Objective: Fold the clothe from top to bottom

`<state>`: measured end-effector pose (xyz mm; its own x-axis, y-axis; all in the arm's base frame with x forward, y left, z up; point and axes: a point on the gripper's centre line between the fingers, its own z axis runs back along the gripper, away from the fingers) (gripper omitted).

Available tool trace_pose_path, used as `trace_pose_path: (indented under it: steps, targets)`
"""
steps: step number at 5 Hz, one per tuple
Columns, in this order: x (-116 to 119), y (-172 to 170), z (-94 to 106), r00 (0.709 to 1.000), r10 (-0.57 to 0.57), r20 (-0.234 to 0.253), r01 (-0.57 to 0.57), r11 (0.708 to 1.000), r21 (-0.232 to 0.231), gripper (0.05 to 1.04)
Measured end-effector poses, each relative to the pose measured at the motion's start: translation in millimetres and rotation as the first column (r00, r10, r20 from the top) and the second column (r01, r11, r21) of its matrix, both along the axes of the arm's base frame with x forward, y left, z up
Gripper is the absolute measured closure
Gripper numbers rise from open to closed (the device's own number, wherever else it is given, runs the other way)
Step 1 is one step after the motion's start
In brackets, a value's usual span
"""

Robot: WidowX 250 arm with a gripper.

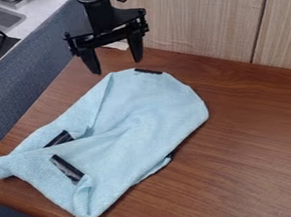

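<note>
There is room to pass over the table (268,150) right of the cloth (132,117); beyond, a wall (197,18) blocks the way.

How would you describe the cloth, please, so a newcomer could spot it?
On the brown wooden table, below the open black gripper in the view, lies a rumpled cloth. Its pale blue and black strips set it apart from the table.

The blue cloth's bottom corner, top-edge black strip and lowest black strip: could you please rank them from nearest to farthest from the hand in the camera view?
From the hand:
1. Top-edge black strip, below, slightly right.
2. Lowest black strip, towards picture left.
3. Bottom corner, lowest on the cloth.
</note>
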<state>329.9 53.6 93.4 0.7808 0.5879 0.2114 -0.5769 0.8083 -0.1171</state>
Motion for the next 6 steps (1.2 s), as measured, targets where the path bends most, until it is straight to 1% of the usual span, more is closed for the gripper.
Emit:
trace_pose_path:
  steps: [1,2,3,4,5,6]
  targets:
    - [-1,0,-11.2,0.999,0.003,-0.034,-0.003,1.000,-0.004,0.083]
    - [4,6,-18.2,0.998,0.017,-0.061,-0.015,1.000,0.027,0.083]
    - [15,-4,-29.2,0.993,0.074,-0.095,-0.068,0.995,0.069,0.083]
    - [38,-11,-41.5,0.972,0.208,-0.106,-0.200,0.976,0.080,0.083]
    - [57,-28,-50.7,0.940,0.334,-0.074,-0.331,0.942,0.046,0.083]
    - [69,-43,-58.2,0.923,0.376,-0.078,-0.374,0.926,0.048,0.083]
